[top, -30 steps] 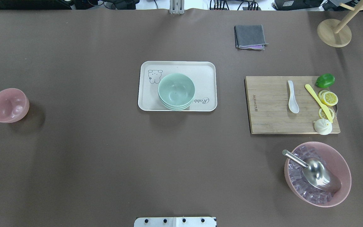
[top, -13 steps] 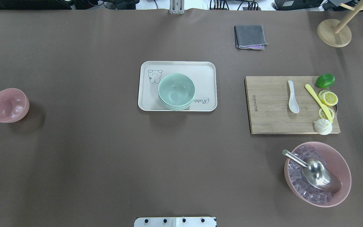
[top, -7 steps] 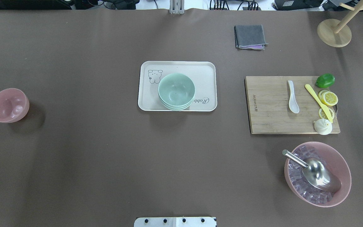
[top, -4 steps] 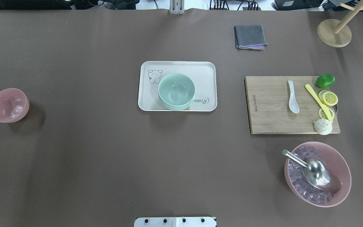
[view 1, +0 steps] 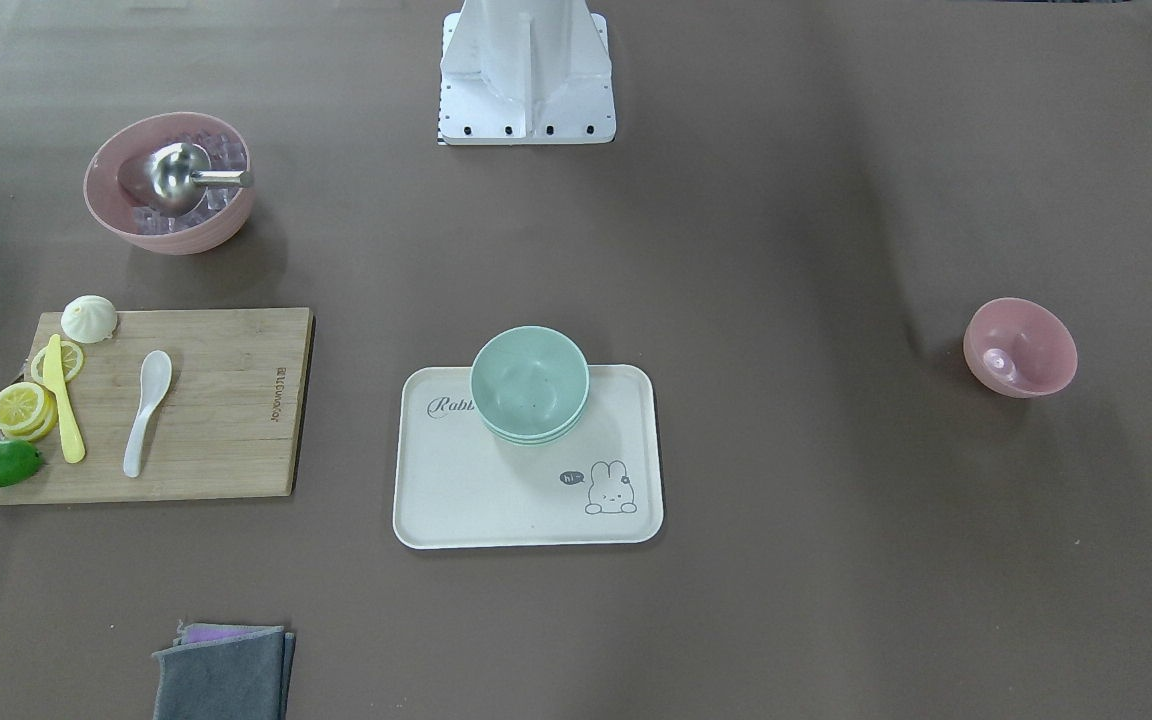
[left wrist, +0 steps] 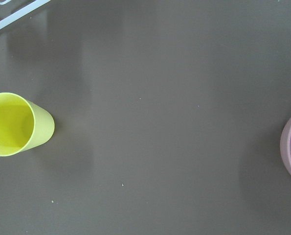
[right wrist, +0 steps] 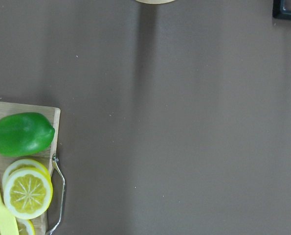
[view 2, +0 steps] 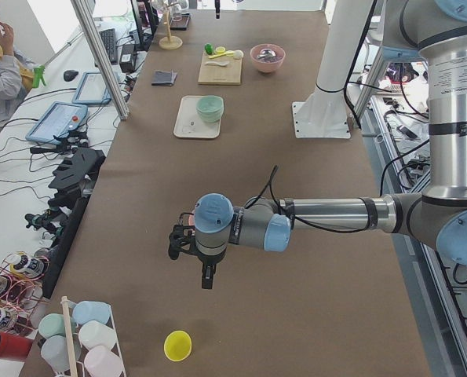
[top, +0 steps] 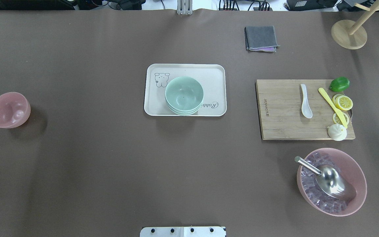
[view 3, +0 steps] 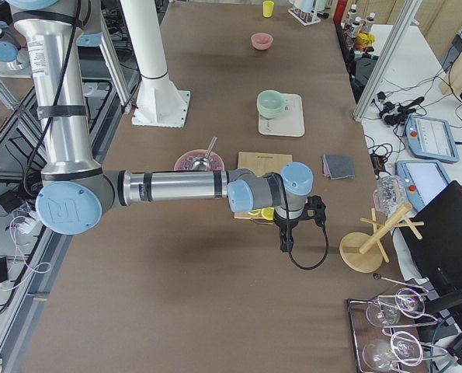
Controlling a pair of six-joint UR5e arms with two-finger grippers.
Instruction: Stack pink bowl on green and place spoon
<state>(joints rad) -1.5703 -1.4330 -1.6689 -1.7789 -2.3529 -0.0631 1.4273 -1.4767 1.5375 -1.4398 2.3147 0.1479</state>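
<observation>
Nothing on the table has shifted since the earlier overhead frames: every item lies where it did. On my screens the pink bowl sits upright and alone on the brown table at the robot's far left, well apart from the tray. The stack of green bowls stands on that tray at mid-table, nothing inside the top one. The white spoon lies flat on the cutting board to the robot's right, beside a yellow knife, lemon slices and a green fruit. The left gripper hangs above bare table, pointing down; its wrist camera catches a yellow cup on one side and only the edge of the pink bowl on the other. The right gripper hangs just past the cutting board's fruit end, also pointing down. Both show only in the side cameras, so I cannot tell whether their jaws are apart or together; neither touches anything.
</observation>
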